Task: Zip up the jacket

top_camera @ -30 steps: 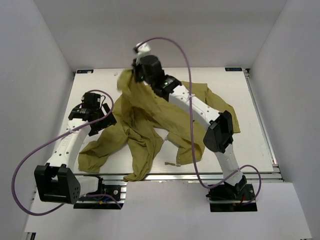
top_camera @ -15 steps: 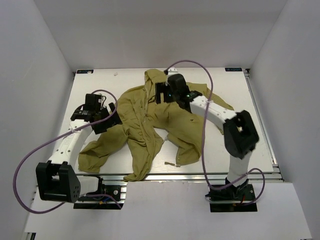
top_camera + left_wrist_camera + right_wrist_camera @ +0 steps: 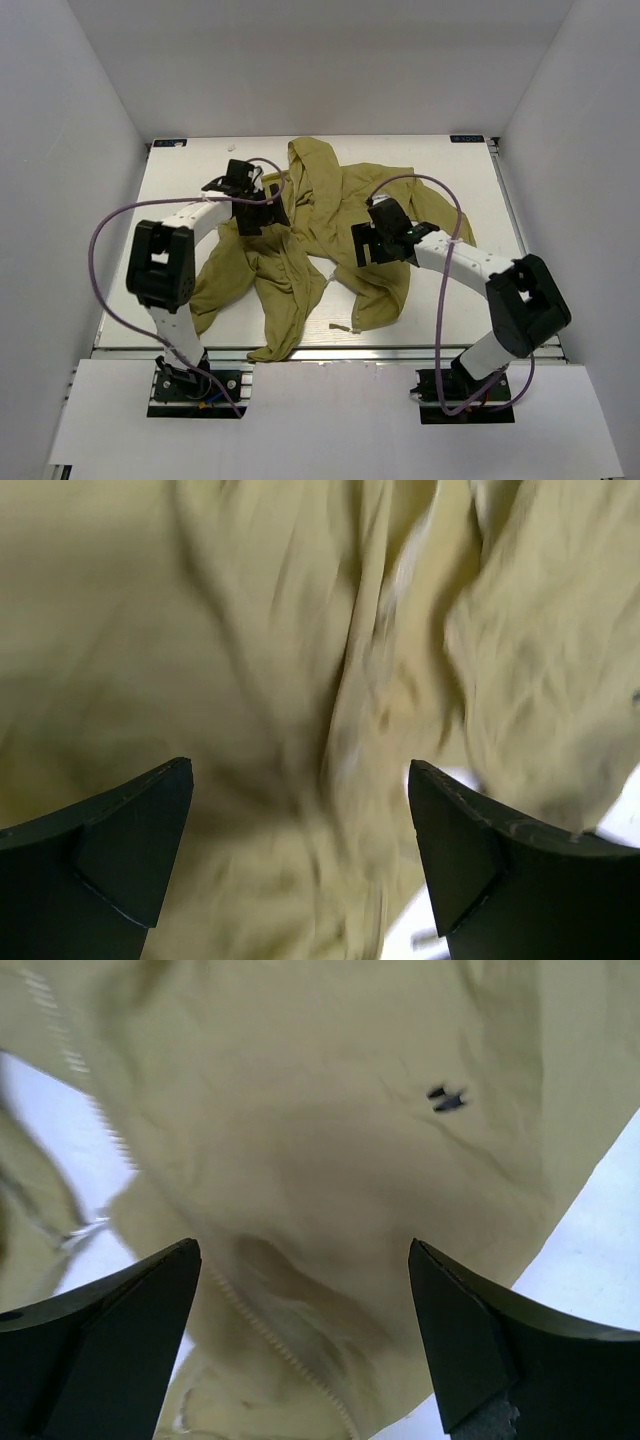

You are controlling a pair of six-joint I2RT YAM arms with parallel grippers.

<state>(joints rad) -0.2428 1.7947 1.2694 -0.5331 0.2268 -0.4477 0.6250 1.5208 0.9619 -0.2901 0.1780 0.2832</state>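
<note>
Jacket [image 3: 322,190] on table [image 3: 482,170] (centre-left)

The olive-yellow jacket [image 3: 328,200] lies crumpled on the white table [image 3: 178,185], with the left gripper [image 3: 262,213] and right gripper [image 3: 362,246] low over it.

White arms [image 3: 190,212], black claws [image 3: 298,770] [image 3: 305,1247], purple cables [image 3: 415,177].
</note>
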